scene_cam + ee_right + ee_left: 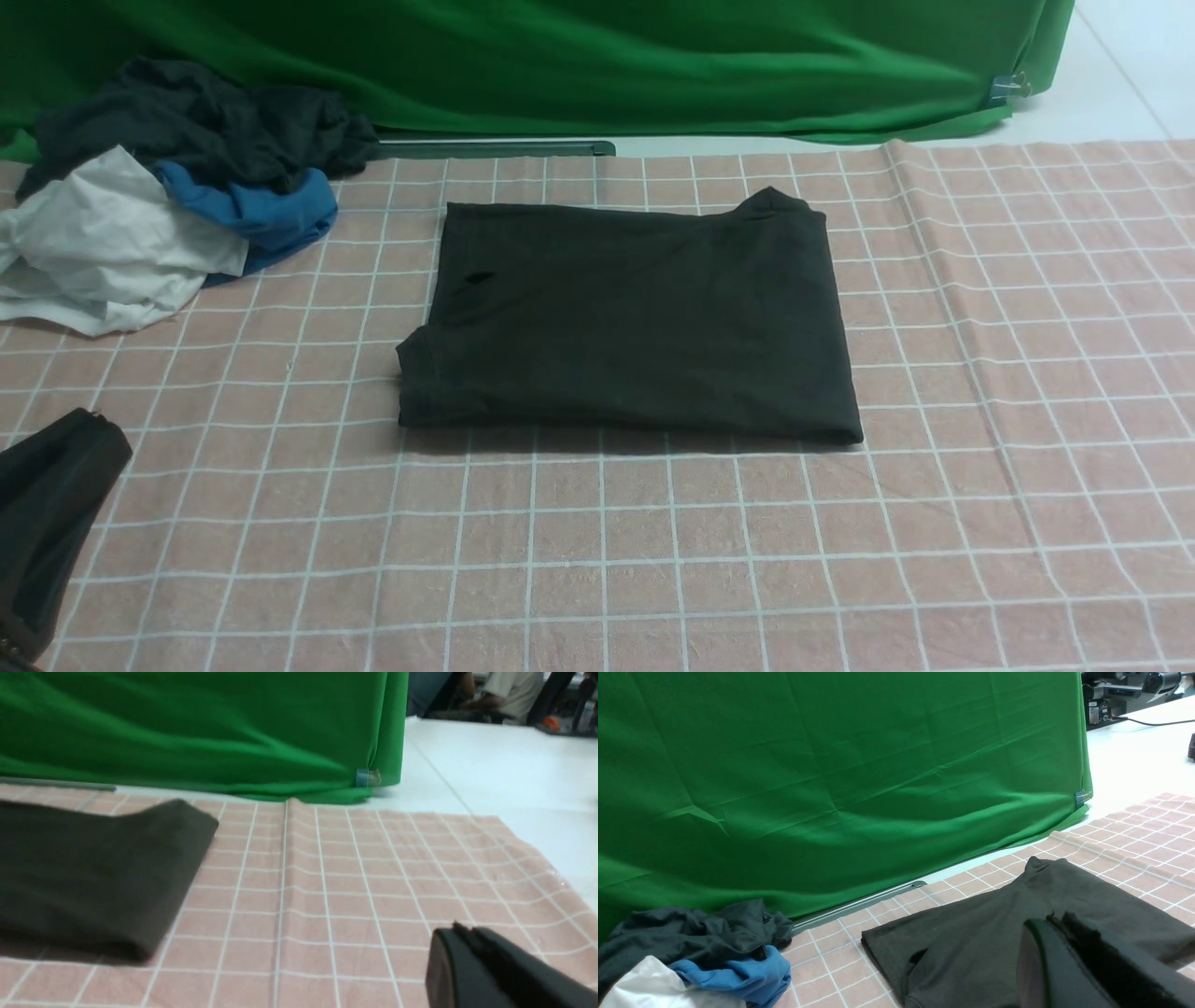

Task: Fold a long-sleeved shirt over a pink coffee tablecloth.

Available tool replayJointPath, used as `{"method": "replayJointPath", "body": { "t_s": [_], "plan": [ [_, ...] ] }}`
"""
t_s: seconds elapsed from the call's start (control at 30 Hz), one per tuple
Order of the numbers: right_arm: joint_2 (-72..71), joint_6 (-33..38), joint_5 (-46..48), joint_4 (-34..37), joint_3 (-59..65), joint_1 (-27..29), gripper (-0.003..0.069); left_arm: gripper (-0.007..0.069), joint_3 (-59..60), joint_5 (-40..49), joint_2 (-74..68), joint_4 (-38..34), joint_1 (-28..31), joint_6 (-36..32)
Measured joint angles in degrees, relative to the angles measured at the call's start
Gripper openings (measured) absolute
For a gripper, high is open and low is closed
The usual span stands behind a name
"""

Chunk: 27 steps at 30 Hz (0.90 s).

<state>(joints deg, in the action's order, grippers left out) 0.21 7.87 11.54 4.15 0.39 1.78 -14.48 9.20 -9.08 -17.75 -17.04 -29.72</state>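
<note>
Front view: the black shirt (644,322) lies as a folded, roughly rectangular bundle on the pink coffee tablecloth (709,560), near the middle; no chest print visible. Edges uneven: a peak at the far right corner, a bunched bit at the near left. Heap of garments (103,243) at far left, apart from the shirt. Left end effector (93,425) partly in frame at the left edge, clear of the cloth.

Handling, judged: light, limp, soft, not fragile; layers probably slide over one another. Best hold: the near folded edge by both corners, pinching every layer. A shallow pinch could lift only the top layer and open the fold.

Left wrist view: left fingertips together, nothing between them. Shows a dark opening in the shirt more plainly, plus equipment beyond the surface, absent from the front view.

Right wrist view: right end effector (460,933) also has its tips together, empty, well apart from the shirt; the front view does not show it. People in the background appear only here.
</note>
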Motion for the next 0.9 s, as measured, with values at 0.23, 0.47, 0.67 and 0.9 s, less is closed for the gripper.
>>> {"method": "replayJointPath", "body": {
  "t_s": [0.23, 0.47, 0.67, 0.9],
  "plan": [
    [-0.23, -2.72, 2.19, 0.00, 0.10, 0.00, 0.0019, 0.0019, 0.00, 0.00, 0.00, 0.04, 0.00, 0.00],
    [-0.29, -3.85, 2.35, 0.00, 0.10, 0.00, 0.0020, 0.0019, 0.00, 0.00, 0.00, 0.06, 0.00, 0.00],
    [-0.29, -4.21, 2.42, 0.00, 0.10, 0.00, 0.0020, 0.0019, 0.00, 0.00, 0.00, 0.25, 0.00, 0.00],
    [-0.29, -4.21, 2.48, 0.00, 0.10, 0.00, 0.0020, 0.0019, 0.00, 0.00, 0.00, 0.25, 0.00, 0.00]
  ]
}}
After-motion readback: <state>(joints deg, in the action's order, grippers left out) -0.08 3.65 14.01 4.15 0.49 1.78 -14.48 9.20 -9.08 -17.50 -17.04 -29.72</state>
